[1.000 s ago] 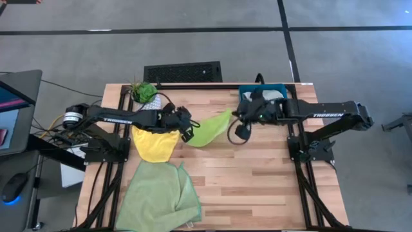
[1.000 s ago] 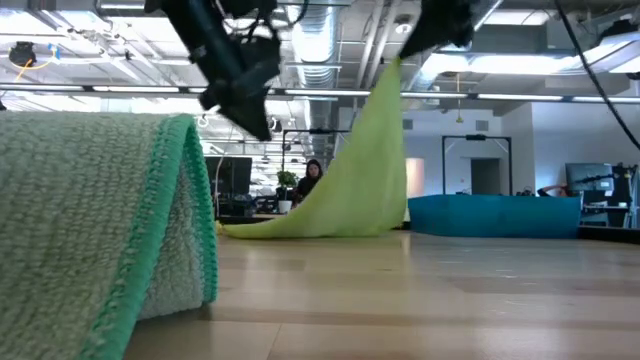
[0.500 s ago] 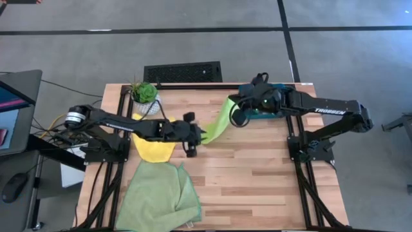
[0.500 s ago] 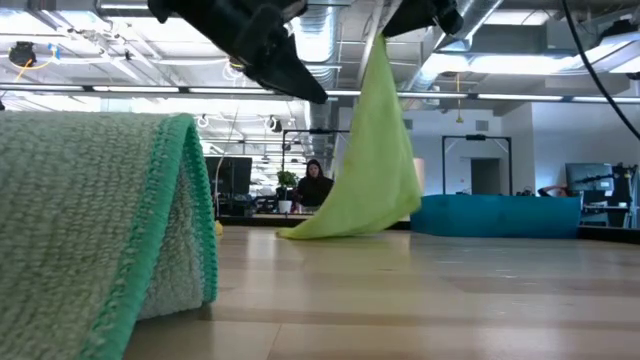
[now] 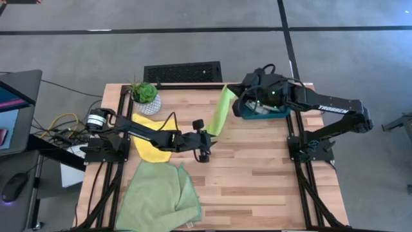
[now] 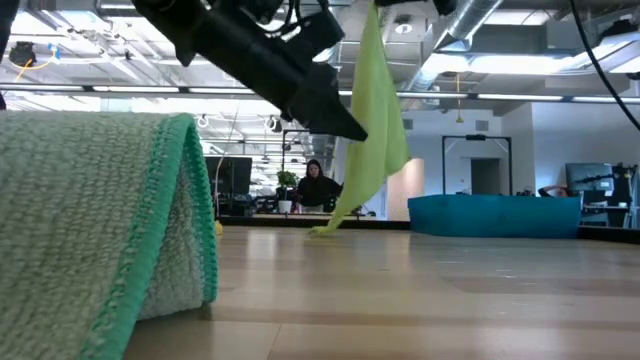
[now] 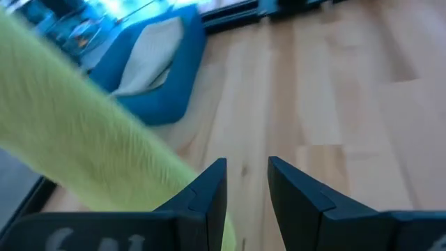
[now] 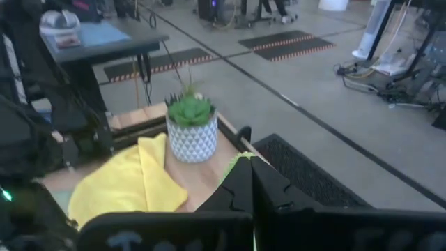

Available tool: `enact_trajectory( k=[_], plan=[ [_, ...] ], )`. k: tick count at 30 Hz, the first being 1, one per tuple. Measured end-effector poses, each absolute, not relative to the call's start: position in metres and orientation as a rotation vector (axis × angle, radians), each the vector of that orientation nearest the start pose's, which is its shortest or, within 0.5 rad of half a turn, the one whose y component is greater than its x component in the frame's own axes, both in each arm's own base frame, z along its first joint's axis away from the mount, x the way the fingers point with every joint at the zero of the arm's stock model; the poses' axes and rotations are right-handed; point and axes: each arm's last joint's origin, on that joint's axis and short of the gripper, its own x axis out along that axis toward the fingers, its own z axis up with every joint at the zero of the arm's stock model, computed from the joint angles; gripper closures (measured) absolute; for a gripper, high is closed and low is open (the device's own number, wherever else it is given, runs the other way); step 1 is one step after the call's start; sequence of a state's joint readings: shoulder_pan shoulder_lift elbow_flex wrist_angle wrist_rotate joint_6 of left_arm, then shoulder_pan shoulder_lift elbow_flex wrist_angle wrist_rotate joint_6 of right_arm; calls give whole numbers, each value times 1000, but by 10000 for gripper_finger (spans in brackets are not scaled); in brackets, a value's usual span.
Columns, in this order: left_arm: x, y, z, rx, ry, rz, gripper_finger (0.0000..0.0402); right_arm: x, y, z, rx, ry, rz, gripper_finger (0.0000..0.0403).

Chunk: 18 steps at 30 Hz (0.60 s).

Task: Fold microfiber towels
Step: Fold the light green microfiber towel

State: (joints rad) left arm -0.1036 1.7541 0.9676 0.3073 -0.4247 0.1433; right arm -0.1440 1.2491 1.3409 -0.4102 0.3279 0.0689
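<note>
Near the table's (image 5: 257, 180) far edge, the right hand (image 5: 226, 87) is clenched on a corner of the lime towel (image 5: 217, 115), which hangs down to the wood. At the table's middle, the left hand (image 5: 203, 138) sits beside its lower end, fingers (image 7: 209, 195) parted and holding nothing.

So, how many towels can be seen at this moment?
3 clear: lime green towel hanging from the right gripper; yellow towel under the left arm; pale green towel at the near-left. The tray may hide another.

Right hand (image 5: 226, 90) lifted lime towel (image 5: 217, 113); left hand (image 5: 205, 138) moved beside it.
</note>
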Motion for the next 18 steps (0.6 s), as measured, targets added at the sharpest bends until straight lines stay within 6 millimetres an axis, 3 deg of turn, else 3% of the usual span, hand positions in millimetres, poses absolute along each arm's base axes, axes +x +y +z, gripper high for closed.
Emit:
enact_trajectory(
  k=[9,15,18],
  plan=[
    [357,-23,176,280,628,375,304,256,-45,434,1,230,-468,395],
    [362,-23,152,333,699,372,304,254,-45,443,-3,201,-469,395],
    [368,-23,129,340,717,389,304,253,-45,447,-3,190,-469,395]
  ],
)
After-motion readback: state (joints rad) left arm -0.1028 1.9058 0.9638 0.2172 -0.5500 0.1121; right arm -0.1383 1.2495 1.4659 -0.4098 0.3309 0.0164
